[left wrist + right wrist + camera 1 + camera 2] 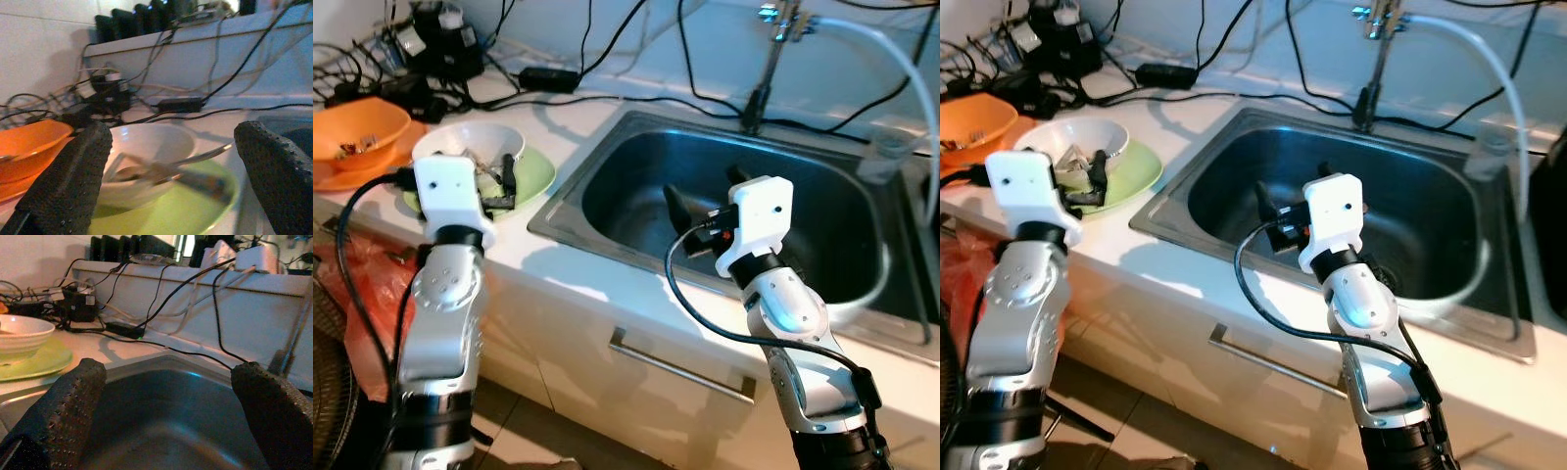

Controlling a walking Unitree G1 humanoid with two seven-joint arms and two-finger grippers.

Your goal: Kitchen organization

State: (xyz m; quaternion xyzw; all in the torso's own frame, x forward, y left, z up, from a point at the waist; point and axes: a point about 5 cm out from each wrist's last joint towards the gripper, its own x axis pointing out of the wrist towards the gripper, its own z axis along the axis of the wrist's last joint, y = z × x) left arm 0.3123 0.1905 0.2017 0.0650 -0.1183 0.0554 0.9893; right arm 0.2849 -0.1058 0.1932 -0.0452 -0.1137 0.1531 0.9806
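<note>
Meanwhile, the open left gripper (499,186) was held at the white bowl (470,147); its rim would best be pinched squarely, the right gripper (705,201) spread over the sink (607,147).

A white bowl (470,145) holding cutlery (161,169) sits upright on a light-green plate (533,176) on the counter, just beside the steel sink (636,147); an orange bowl (357,137) stands nearby.

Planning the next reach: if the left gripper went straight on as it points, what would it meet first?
Probably the white bowl holding cutlery, on the green plate; the left gripper is open, depth uncertain.
</note>
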